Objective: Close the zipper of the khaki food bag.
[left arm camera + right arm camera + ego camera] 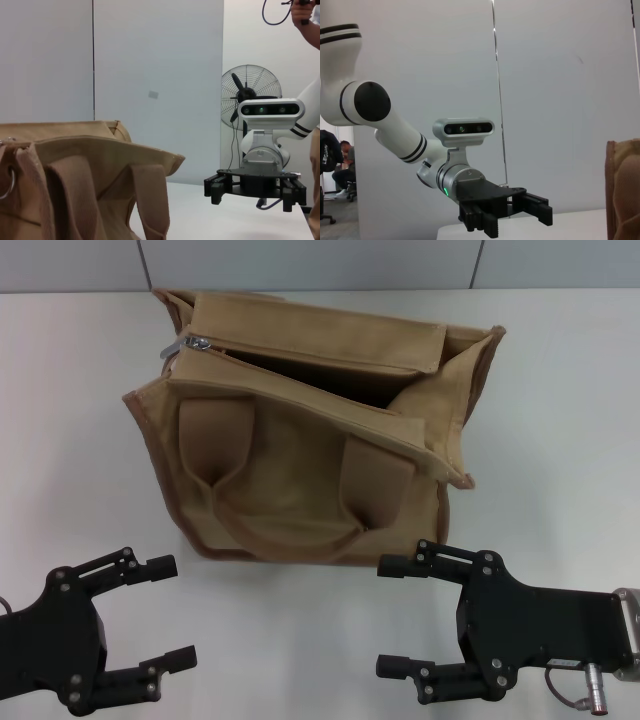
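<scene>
One bag (300,440) sits on the white surface (560,390), its top gaping, with two flaps spread apart. One zipper (300,375) runs along the opening, its single silver pull (197,343) at the far left end. One strap handle hangs down the near side. Two end effectors hover near the front edge, both clear of the bag: the left end effector (175,610) with fingers spread, the right end effector (395,615) likewise released, holding nothing.
</scene>
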